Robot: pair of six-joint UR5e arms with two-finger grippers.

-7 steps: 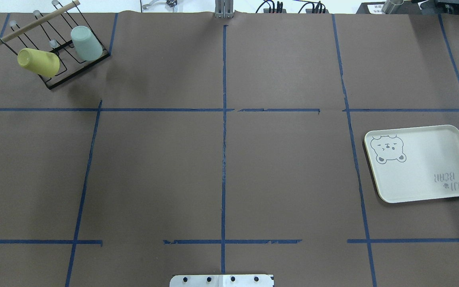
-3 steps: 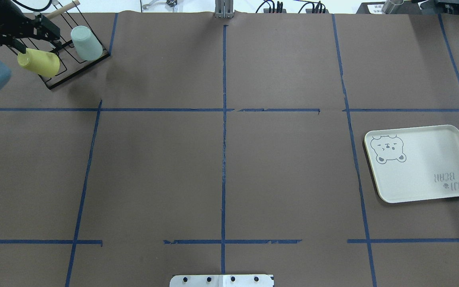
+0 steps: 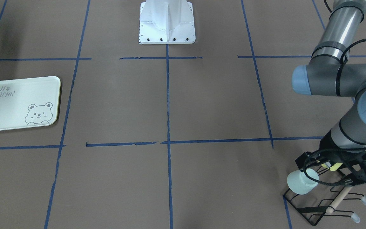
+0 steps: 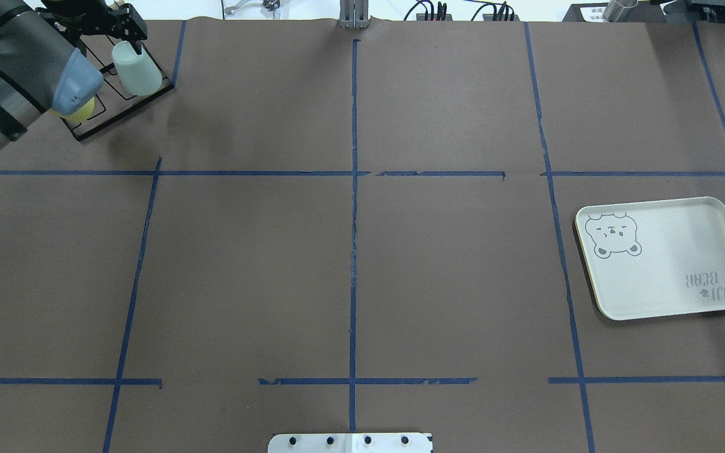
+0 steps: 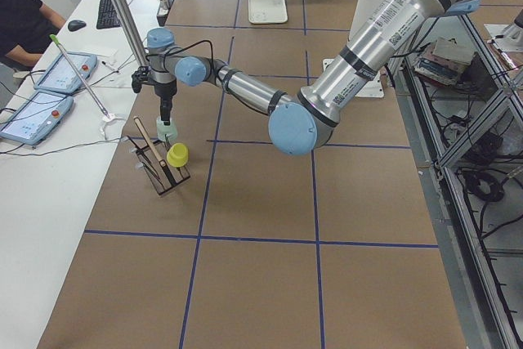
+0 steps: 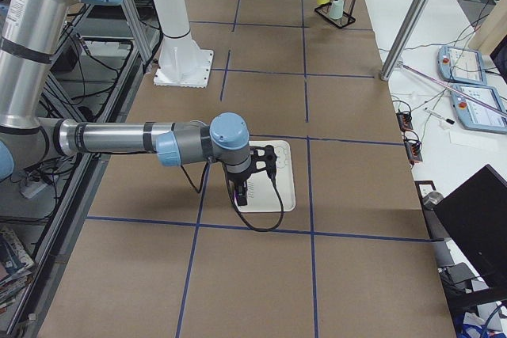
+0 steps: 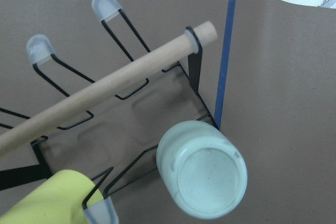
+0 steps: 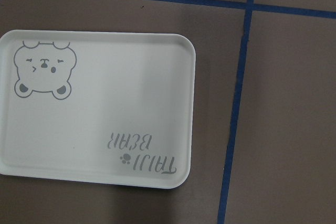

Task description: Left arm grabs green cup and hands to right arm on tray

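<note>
Since the earlier overhead frames, the left arm (image 4: 22, 44) has swung from over the yellow cup (image 7: 50, 203) to above the green cup (image 7: 202, 169). That cup has not shifted: it sits upside down and tilted on a prong of the wire rack (image 7: 195, 80), at the far left corner of the bench (image 4: 450, 264). The left jaws hang spread wide over it, gripping nothing, and the wrist view shows the cup's base low and right of centre. The step in hand looks like the approach before the grab. Next comes centring the jaws on the cup, descending, closing, then lifting along the prong. The right arm (image 6: 119, 138) waits over the tray (image 4: 664, 264), well apart; whether its jaws are open I cannot tell.
</note>
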